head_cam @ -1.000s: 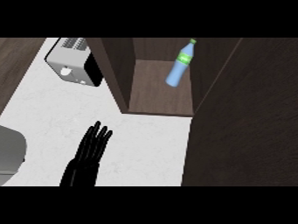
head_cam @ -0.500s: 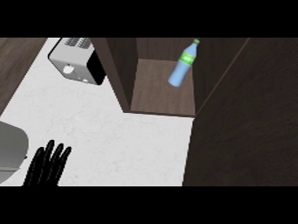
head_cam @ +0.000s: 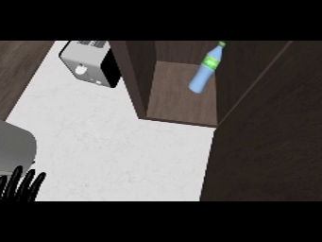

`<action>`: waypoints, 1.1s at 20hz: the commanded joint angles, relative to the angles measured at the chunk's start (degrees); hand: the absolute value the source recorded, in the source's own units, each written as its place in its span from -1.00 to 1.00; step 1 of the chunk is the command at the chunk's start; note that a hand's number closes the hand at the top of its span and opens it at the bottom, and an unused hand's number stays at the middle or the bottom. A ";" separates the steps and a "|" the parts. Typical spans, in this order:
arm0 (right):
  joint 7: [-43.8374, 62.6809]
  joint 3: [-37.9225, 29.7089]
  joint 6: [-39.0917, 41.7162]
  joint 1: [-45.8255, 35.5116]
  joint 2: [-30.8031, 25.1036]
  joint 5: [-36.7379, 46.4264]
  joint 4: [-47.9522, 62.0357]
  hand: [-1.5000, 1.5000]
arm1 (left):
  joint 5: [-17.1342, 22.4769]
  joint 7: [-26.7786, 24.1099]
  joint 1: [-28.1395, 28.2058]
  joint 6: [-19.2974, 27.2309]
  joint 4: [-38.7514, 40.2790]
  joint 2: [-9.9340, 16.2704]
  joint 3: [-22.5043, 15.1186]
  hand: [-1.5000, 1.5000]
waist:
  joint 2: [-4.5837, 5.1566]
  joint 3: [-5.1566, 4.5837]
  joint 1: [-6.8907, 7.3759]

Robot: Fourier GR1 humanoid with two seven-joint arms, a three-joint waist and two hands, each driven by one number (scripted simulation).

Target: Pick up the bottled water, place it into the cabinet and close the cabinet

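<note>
1. Bottled water [head_cam: 207,70] stands inside open cabinet [head_cam: 181,99], on its shelf; placing looks done.
2. My left hand [head_cam: 17,188], bottom-left w/ fingers straight, holds nothing; right hand unseen.
3. Door [head_cam: 275,142] not yet closed.

You have one view only, from the robot's head, looking steeply down on the white speckled bench [head_cam: 122,142]. It faces the open dark wooden cabinet [head_cam: 181,99] ahead, with the bench close beneath and the cabinet's shelf farther off.
</note>
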 commanded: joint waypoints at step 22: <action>23.92 4.25 -1.53 -27.32 11.92 -6.67 7.93 1.00 | 3.33 -1.86 1.57 -10.16 2.20 8.22 7.15 -1.00 | 2.10 -0.39 4.65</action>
